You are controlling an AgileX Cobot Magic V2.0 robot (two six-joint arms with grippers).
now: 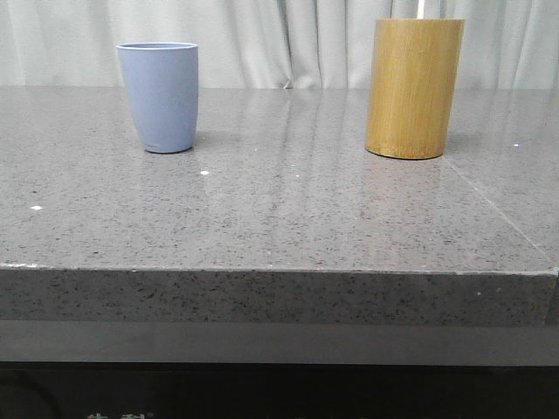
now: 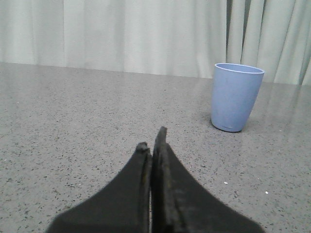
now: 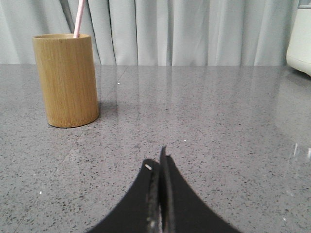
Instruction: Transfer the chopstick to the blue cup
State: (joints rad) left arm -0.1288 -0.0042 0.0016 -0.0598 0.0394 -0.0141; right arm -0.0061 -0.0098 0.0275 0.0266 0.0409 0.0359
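Note:
The blue cup (image 1: 160,96) stands upright at the back left of the grey stone table (image 1: 279,209); in the left wrist view the blue cup (image 2: 236,96) sits well beyond my fingers. A tall bamboo cylinder (image 1: 413,87) stands at the back right, and the pale pink chopstick (image 3: 78,18) leans out of the bamboo cylinder (image 3: 67,80) in the right wrist view; a sliver of the chopstick (image 1: 421,9) pokes above the rim in the front view. My left gripper (image 2: 151,140) is shut and empty, low over the table. My right gripper (image 3: 158,158) is also shut and empty, far from the cylinder.
A pale curtain (image 1: 279,39) hangs behind the table. The table's front edge (image 1: 279,271) runs across the front view. A white object (image 3: 300,36) stands at the edge of the right wrist view. A wide stretch of bare stone lies between the two cups.

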